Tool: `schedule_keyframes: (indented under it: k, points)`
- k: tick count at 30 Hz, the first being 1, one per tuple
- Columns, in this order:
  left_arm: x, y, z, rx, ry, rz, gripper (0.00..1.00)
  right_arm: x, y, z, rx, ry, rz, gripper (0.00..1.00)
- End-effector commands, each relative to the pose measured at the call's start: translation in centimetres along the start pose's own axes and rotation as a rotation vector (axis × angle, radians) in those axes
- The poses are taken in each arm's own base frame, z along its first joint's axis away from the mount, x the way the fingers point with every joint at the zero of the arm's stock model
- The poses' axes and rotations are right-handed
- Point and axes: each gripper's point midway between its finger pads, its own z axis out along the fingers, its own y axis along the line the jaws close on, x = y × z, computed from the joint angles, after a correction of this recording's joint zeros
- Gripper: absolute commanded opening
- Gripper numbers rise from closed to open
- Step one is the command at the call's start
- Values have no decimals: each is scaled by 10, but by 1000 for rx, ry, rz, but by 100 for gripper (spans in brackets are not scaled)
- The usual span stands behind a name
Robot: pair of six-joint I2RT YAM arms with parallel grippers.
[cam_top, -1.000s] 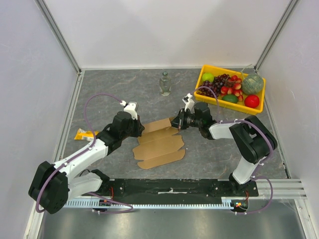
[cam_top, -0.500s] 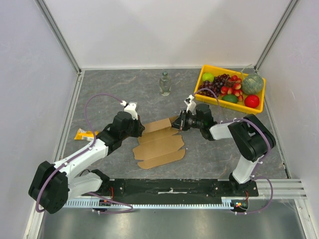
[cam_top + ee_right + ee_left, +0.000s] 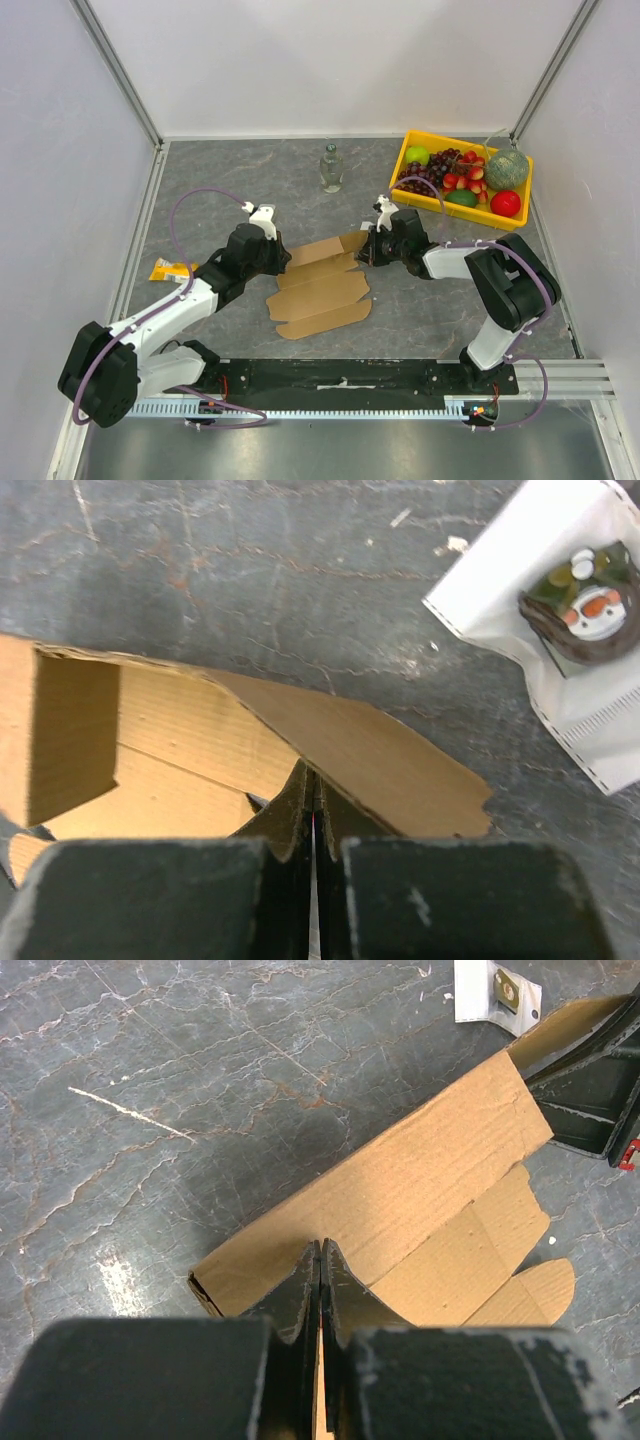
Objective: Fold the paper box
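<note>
Left gripper [image 3: 320, 1260] is pinched shut on your paper box [image 3: 320, 295] at its left end; right gripper [image 3: 310, 780] is shut against the raised flap at its right end.

My left arm [image 3: 165, 310] and right arm [image 3: 445, 262] wear white shells between bulky black joints, and a lilac cable [image 3: 190, 194] loops along each. My left gripper [image 3: 320, 1255] and right gripper [image 3: 309, 775] are matte black, each with two blunt, scuffed fingers tapering to thin wedge tips.
</note>
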Motion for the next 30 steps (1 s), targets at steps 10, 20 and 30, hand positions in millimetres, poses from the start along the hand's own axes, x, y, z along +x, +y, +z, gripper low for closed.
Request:
schedule_keyframes:
  k: [10, 20, 30]
  points:
    - [4, -2, 1, 5, 7, -26, 2, -16, -22, -6, 138, -23, -96, 0]
    - [4, -2, 3, 3, 12, -27, 2, -11, -11, -1, 59, -10, -95, 0]
    - [2, -3, 2, 7, 7, -28, 2, -7, 5, 2, -38, -5, -69, 0]
